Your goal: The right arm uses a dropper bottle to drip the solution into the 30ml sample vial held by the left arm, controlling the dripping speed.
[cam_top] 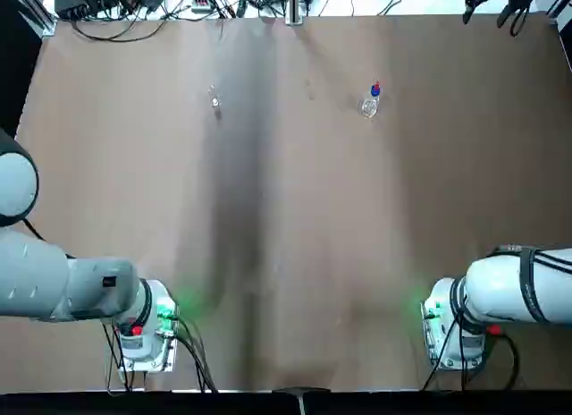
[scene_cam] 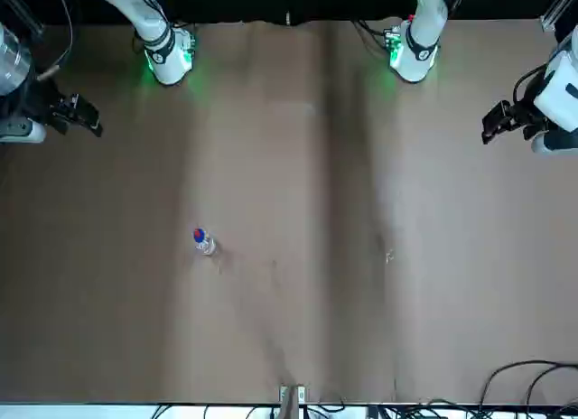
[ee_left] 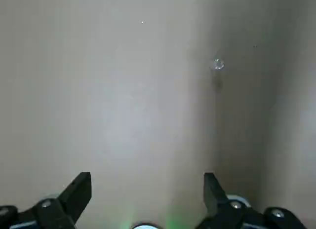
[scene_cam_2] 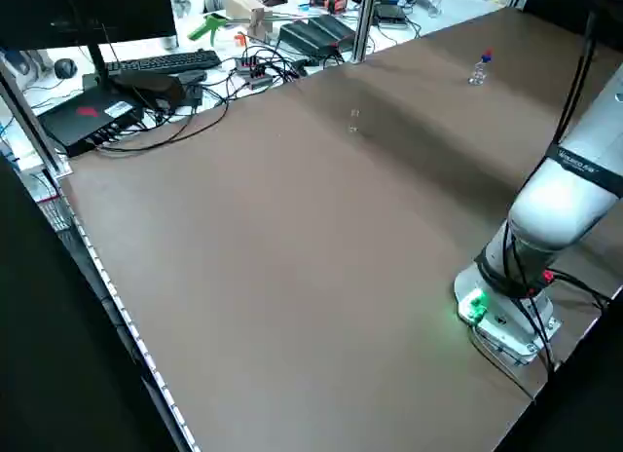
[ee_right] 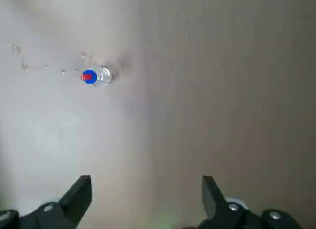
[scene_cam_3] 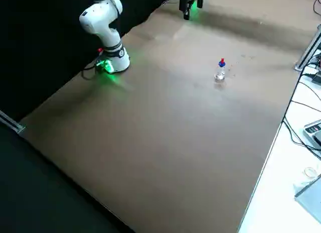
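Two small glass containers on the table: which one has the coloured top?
The dropper bottle, on the right arm's side: blue collar, red tip. The 30ml sample vial, on the left arm's side, is plain clear glass.

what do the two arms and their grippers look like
Both arms are glossy white with rounded links and grey joint rings. The left arm and the right arm each rise from a round base lit green, with black cables trailing off. The left gripper and the right gripper are black, each with two wedge-shaped fingers.
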Motion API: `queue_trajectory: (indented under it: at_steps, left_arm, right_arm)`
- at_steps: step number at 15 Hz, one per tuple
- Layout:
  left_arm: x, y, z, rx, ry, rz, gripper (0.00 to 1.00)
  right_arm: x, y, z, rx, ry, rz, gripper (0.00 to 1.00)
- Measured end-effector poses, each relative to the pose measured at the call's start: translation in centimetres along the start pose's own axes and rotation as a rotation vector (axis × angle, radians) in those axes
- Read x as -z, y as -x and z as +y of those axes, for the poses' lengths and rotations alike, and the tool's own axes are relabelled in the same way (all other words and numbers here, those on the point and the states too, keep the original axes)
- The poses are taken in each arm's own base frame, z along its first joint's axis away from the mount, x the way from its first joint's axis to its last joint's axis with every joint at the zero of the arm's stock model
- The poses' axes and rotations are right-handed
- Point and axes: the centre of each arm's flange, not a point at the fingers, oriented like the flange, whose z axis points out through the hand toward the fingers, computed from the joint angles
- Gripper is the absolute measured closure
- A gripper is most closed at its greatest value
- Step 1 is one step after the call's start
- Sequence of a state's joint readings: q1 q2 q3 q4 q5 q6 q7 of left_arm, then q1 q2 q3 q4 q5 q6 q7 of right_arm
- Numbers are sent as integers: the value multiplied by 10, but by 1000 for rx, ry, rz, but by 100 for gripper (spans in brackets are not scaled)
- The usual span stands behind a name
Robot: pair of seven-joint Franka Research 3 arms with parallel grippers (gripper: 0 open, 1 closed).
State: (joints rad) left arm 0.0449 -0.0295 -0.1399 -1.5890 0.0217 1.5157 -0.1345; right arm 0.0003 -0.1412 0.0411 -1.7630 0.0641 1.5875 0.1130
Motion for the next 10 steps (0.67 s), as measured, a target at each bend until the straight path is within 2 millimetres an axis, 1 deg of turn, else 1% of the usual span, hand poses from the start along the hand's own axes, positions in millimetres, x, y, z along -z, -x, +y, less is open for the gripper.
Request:
queue_trajectory:
  at_steps: [3,5,7,10]
  left_arm:
    - [-1,2,0,1,-2,-16,0]
    - [-1,3,-1,2,-3,-21,0]
    - [-2,3,0,0,-3,-23,0]
    - [-6,1,1,-25,-3,-29,0]
  right_arm:
    - [0,0,-2,4,0,4,2]
    - [-3,-2,-10,18,-1,6,3]
    - [-13,-7,-23,40,1,-3,4]
    - [-38,-23,-43,71,0,-14,4]
